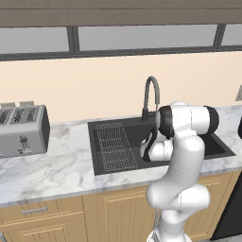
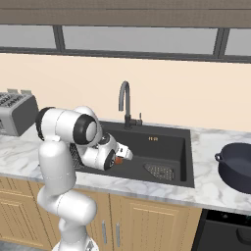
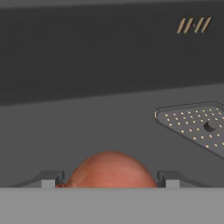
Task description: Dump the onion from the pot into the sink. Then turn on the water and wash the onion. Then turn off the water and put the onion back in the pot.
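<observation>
From the hand camera I see the gripper [image 3: 109, 180] with its two grey fingertips [image 3: 52, 178] spread apart, and the onion [image 3: 110, 169] sits between them, a smooth orange-red dome; whether the tips touch its skin I cannot tell. It lies low inside the sink [image 3: 87, 131], whose matte dark grey floor and back wall stretch beyond it. Further along the floor is the drain cover [image 3: 197, 127], a flat rounded plate dotted with small pale holes. My right base camera shows the gripper [image 2: 119, 158] reaching down into the basin with a sliver of the onion [image 2: 118, 159] at its tip, and, off on the marble counter [image 2: 206, 181], a dark round pot [image 2: 238, 166] well apart to the right. The left base camera gives me the wire rack [image 1: 115, 146], a fine grid in the sink's left half, partly blocked in the other base view by the arm. Behind the basin rises the curved dark gooseneck faucet [image 2: 125, 104]. At the far left stands a boxy metal toaster [image 1: 22, 128].
</observation>
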